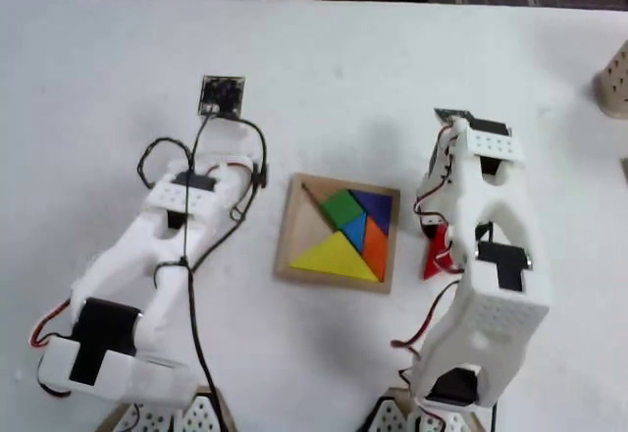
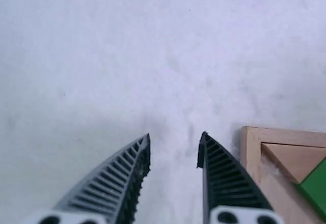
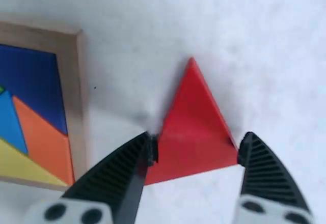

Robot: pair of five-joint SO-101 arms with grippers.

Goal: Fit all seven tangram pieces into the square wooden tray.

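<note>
Square wooden tray [image 1: 286, 231] part-filled; red triangle [image 1: 434, 255] lies on the table just beside it.

High view: six pieces counted in the tray: green [image 1: 343, 206], dark blue [image 1: 376, 206], light blue [image 1: 353, 231], orange [image 1: 375, 243], yellow [image 1: 334, 255], wood-coloured; the red triangle is half hidden under the right arm.
Left wrist view: left gripper [image 2: 175, 137] jaws spread over bare table; tray corner cut off at the edge.
Right wrist view: right gripper [image 3: 197, 137] jaws spread, straddling the red triangle's wide end, not clamped; five tray pieces show, cut off.
</note>
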